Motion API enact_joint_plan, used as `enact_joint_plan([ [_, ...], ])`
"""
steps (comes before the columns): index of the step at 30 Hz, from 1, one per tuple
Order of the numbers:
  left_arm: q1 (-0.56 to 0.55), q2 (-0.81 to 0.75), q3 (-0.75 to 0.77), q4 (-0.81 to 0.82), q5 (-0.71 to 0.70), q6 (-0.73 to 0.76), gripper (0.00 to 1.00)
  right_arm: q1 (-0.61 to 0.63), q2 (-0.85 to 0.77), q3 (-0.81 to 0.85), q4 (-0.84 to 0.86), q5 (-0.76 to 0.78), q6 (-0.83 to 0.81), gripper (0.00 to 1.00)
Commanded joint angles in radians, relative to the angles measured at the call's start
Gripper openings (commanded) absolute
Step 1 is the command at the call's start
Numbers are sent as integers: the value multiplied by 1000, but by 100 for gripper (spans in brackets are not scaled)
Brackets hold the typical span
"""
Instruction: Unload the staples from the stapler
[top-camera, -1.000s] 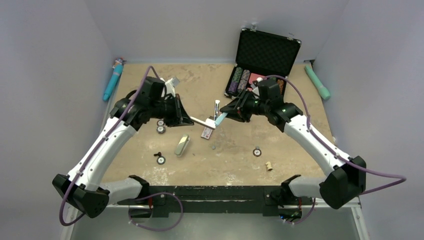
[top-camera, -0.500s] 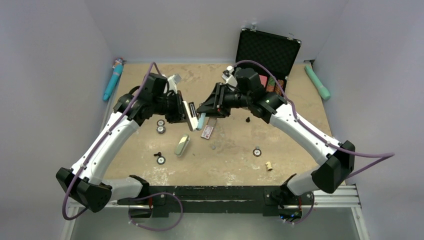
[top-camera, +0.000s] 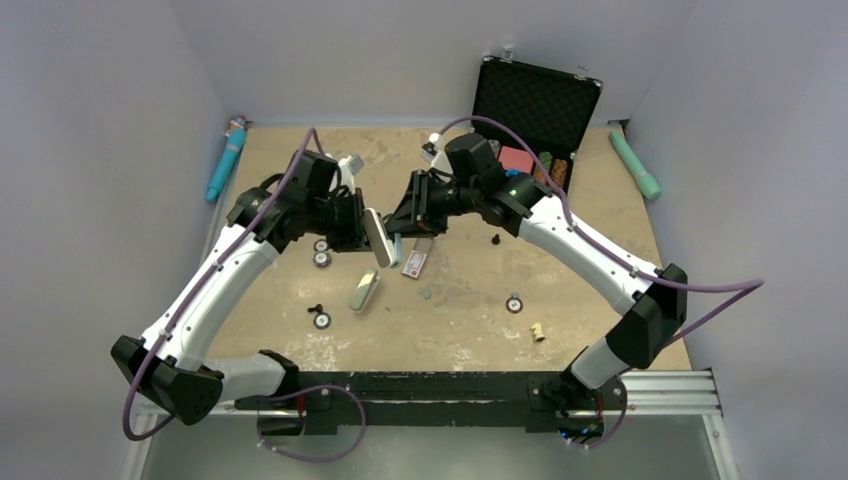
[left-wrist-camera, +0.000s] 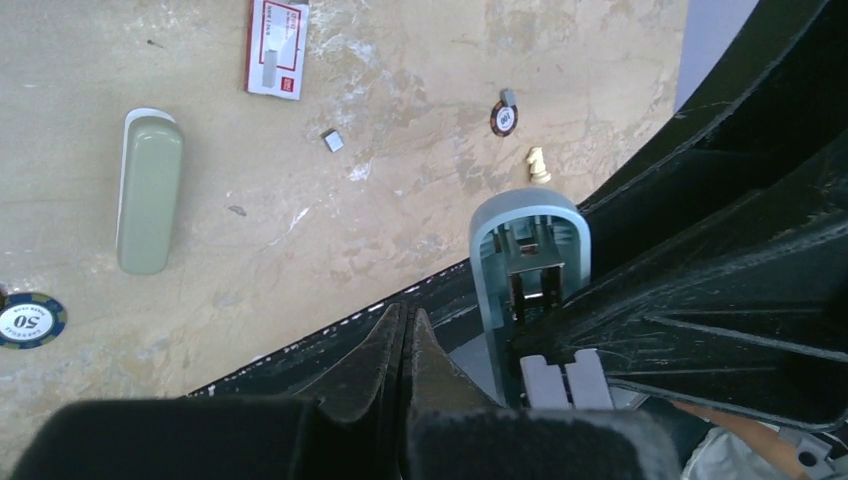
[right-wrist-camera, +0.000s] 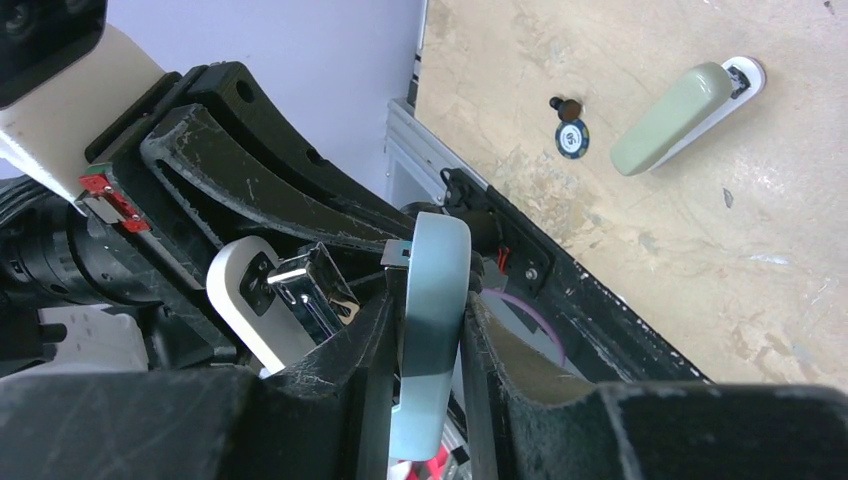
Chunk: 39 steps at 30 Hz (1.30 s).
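Noted: right gripper (right-wrist-camera: 428, 310) pinches the stapler (right-wrist-camera: 435, 260) by its blue cover, mid-air over the table (top-camera: 470, 320). The left gripper (left-wrist-camera: 405, 318) is pressed together beside it (apparently empty). Risk: thin grip, so the stapler twists loose and drops.

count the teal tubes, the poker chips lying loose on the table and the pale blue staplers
teal tubes: 2
loose poker chips: 4
pale-blue stapler: 1
total: 7
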Motion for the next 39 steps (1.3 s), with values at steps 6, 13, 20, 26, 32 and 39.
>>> enact_joint_plan([
  [6, -10, -108, -48, -63, -80, 76, 26, -6, -109, -52, -56, 127, -68, 0],
  [13, -8, -233, -183, -30, -97, 56, 77, -5, -129, -53, -211, 349, -119, 0],
  [20, -9, -316, -295, -36, -117, 96, 85, -6, -156, -92, -269, 536, -84, 0],
  [26, -5, -418, -420, -1, -131, 107, 86, -6, -128, -109, -388, 760, -28, 0],
  [32, -4, -432, -421, -27, -231, 117, 84, -65, -105, -137, -499, 983, 66, 0],
  [39, -3, -457, -470, -17, -313, 133, 84, -259, -104, -206, -531, 1133, 69, 0],
])
